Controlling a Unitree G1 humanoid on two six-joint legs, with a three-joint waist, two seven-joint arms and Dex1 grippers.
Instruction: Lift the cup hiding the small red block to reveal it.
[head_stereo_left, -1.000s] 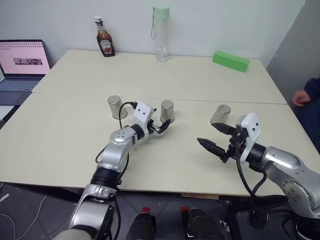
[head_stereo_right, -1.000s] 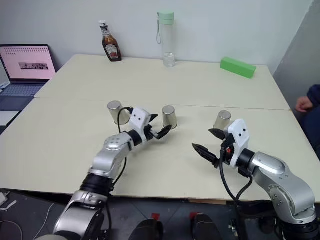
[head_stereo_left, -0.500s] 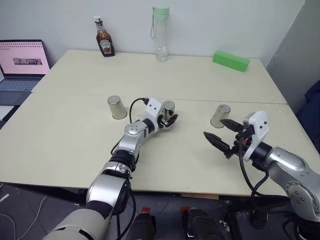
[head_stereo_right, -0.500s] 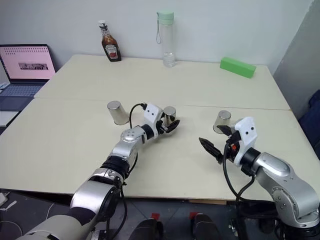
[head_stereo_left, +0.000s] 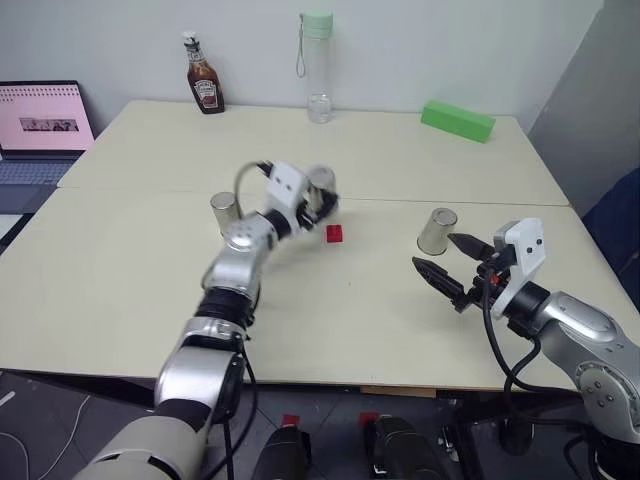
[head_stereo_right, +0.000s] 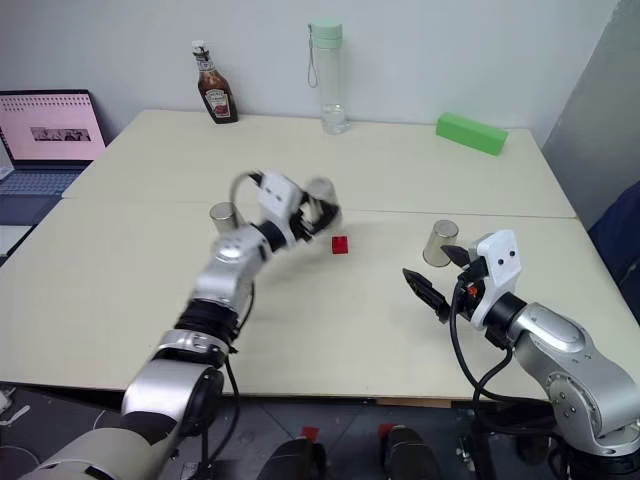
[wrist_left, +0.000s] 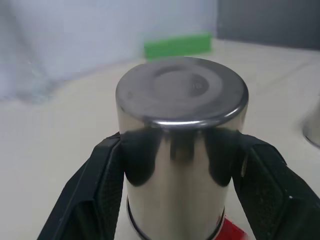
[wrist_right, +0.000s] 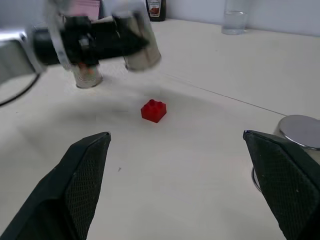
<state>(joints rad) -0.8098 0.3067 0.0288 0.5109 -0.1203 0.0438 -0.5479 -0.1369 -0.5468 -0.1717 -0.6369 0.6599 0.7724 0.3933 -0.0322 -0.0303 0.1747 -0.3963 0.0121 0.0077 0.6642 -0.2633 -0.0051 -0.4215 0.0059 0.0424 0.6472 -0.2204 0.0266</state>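
middle cup (wrist_left: 182, 150) lifted since earlier | left claw (head_stereo_left: 318, 203) grips it | red block (head_stereo_left: 334, 234) uncovered

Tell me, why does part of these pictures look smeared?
In both eye views the left gripper and its steel cup are motion-blurred; the red block stays crisp. In the left wrist view the cup is sharp, the background soft.

Three steel cups (head_stereo_left: 436, 230), one red block (head_stereo_left: 334, 233), one green block (head_stereo_left: 458, 120), two bottles (head_stereo_left: 203, 74).
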